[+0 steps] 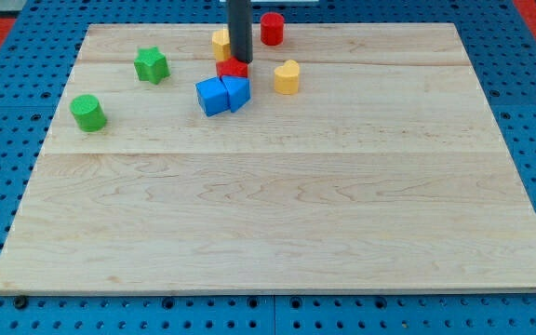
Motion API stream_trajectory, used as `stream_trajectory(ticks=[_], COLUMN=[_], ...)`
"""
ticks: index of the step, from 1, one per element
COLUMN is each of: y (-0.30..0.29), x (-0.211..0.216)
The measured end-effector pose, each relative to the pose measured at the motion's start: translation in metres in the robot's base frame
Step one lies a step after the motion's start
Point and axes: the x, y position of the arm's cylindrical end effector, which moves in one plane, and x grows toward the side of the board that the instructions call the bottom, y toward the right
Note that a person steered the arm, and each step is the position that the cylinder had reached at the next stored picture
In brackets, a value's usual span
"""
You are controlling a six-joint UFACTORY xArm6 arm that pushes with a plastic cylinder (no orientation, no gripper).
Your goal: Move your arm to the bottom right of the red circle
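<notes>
Up near the top edge of the frame, a little left of centre, my tip comes down as a straight dark rod and ends just above a red block, whose shape I cannot make out because the rod and the blue blocks hide much of it. No fingers exist on this arm, so nothing is apart, together or clamped; only the rod's lower end meets the scene. The red circle, a short cylinder, stands at the top of the frame, up and to the right of my tip and apart from it. So my tip lies to the lower left of the red circle, with a clear gap of wood between them.

Just left of the rod a yellow block peeks out, partly hidden behind it. Below the red block sit two blue blocks touching each other, a blue cube and a second blue block on its right. A yellow heart-like block stands to the lower right of my tip, below the red circle. Toward the upper left a green star rests alone, and a green cylinder sits further left and lower. All rest on the pale wooden bench
</notes>
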Motion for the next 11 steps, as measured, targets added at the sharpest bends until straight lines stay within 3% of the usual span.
stream_trajectory(ticks=[1,2,4,6,7,8,9,10,11], y=[-0.050,-0.073,-0.071,0.059,0.075,0.123,0.128,0.185,0.206], x=[0.000,-0.041,-0.093,-0.091,-0.086,-0.034,0.008,0.006,0.005])
